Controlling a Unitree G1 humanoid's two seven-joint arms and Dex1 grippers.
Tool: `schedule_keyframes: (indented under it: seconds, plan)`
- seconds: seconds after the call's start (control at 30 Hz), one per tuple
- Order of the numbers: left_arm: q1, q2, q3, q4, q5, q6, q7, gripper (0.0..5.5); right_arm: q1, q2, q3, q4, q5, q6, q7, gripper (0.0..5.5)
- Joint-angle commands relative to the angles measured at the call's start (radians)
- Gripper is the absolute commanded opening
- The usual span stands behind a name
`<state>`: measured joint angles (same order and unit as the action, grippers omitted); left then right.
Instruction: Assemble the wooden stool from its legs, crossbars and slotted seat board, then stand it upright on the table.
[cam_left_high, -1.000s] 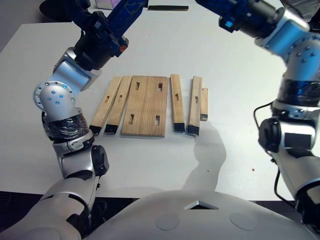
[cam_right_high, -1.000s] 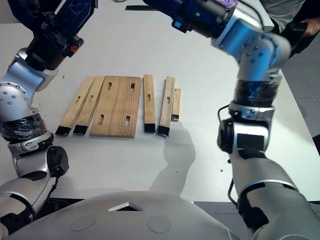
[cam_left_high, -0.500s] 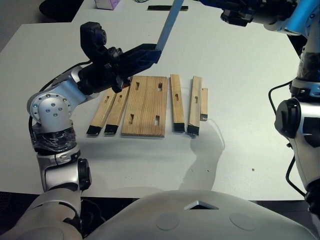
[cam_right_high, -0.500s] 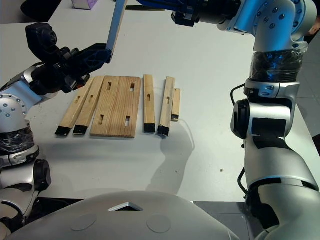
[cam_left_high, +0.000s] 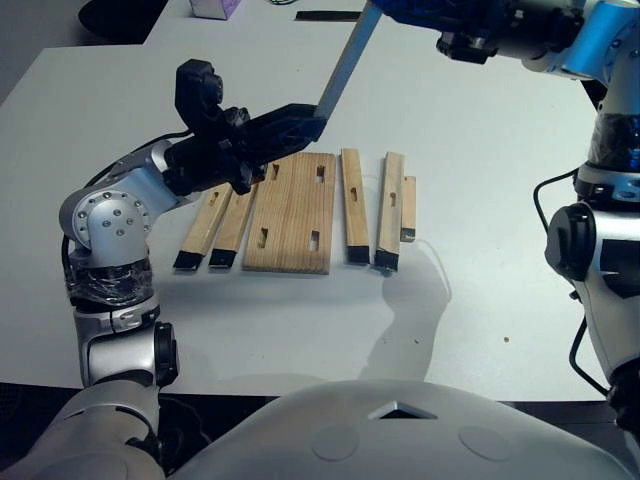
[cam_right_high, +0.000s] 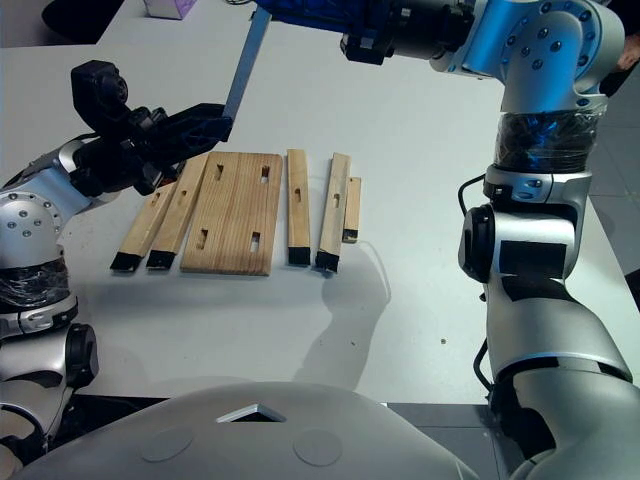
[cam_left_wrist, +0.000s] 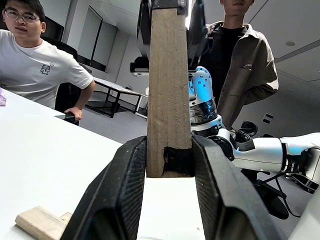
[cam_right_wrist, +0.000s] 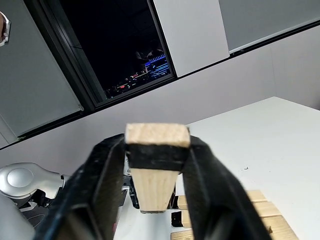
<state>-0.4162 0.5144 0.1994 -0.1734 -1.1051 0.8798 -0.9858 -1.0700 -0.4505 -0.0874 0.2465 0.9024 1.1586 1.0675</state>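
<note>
A long wooden bar (cam_left_high: 345, 62) hangs slanted in the air above the far edge of the slotted seat board (cam_left_high: 290, 210). My left gripper (cam_left_high: 316, 116) is shut on its lower end, and the bar (cam_left_wrist: 169, 95) stands between the pads (cam_left_wrist: 125, 185). My right gripper (cam_left_high: 378, 10) is shut on the upper, black-banded end (cam_right_wrist: 157, 150). On the table, two legs (cam_left_high: 220, 222) lie left of the board and two more (cam_left_high: 372, 208) lie right of it. A short crossbar (cam_left_high: 408, 208) lies beside those.
A dark flat strip (cam_left_high: 328, 15) and a small box (cam_left_high: 215, 8) lie at the table's far edge. The table (cam_left_high: 480, 200) is bare to the right of the parts and in front of them.
My left arm has swung down from the far side so that its gripper holds the bar's lower end over the board. Since half a second ago the bar has shifted slightly right.
</note>
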Motion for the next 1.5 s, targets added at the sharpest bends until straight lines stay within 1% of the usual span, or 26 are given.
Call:
schedule_keyframes:
  seconds: [0.03,0.27,0.3,0.47,0.53,0.6,0.67,0.73,0.8,0.9,1.0,1.1,1.17,1.3,1.5]
  plan:
    - [0.015,0.004,-0.010,-0.013,0.015,-0.011,-0.006,1.31,0.023,0.014,-0.003,-0.039,-0.008,-0.006,-0.036,1.31]
    - [0.041,0.031,-0.036,0.009,0.097,-0.052,-0.030,1.31,0.080,0.014,-0.051,-0.123,0.039,0.027,-0.083,1.31]
    - [0.050,0.035,-0.043,0.015,0.108,-0.053,-0.035,1.67,0.086,0.014,-0.055,-0.133,0.040,0.025,-0.093,1.31]
    - [0.120,0.023,-0.061,0.034,0.153,-0.066,-0.011,2.46,0.131,0.005,-0.067,-0.192,0.010,-0.041,-0.143,1.31]
    - [0.175,0.028,-0.084,0.006,0.198,-0.091,-0.004,2.62,0.152,-0.010,-0.065,-0.202,-0.019,-0.093,-0.144,1.31]
    - [0.224,0.036,-0.079,-0.007,0.229,-0.116,0.003,2.62,0.187,-0.053,-0.034,-0.217,-0.091,-0.191,-0.109,1.31]
    - [0.249,-0.002,0.020,0.025,0.252,-0.173,0.122,2.62,0.255,-0.135,0.095,-0.191,-0.281,-0.431,0.005,1.31]
    - [0.216,-0.076,0.128,0.091,0.280,-0.268,0.304,2.62,0.319,-0.185,0.191,-0.142,-0.428,-0.621,0.080,1.31]
    - [0.160,-0.160,0.198,0.137,0.324,-0.365,0.505,2.62,0.362,-0.183,0.251,-0.061,-0.534,-0.772,0.101,1.31]
    - [0.155,-0.255,0.196,0.060,0.390,-0.443,0.679,2.62,0.386,-0.150,0.293,0.063,-0.614,-0.908,0.114,1.31]
    - [0.142,-0.344,0.179,-0.012,0.409,-0.482,0.802,2.62,0.409,-0.154,0.288,0.100,-0.629,-0.964,0.151,1.31]
    - [0.136,-0.342,0.156,-0.025,0.476,-0.502,0.855,2.62,0.423,-0.167,0.286,0.099,-0.629,-0.983,0.212,1.31]
    - [0.120,-0.319,0.181,-0.008,0.486,-0.511,0.872,2.62,0.429,-0.173,0.286,0.092,-0.630,-0.981,0.239,1.31]
    - [0.102,-0.306,0.225,0.009,0.478,-0.530,0.887,2.62,0.443,-0.167,0.272,0.096,-0.629,-0.972,0.249,1.31]
    - [0.124,-0.308,0.194,0.024,0.505,-0.544,0.863,2.62,0.471,-0.150,0.270,0.118,-0.642,-0.982,0.242,1.31]
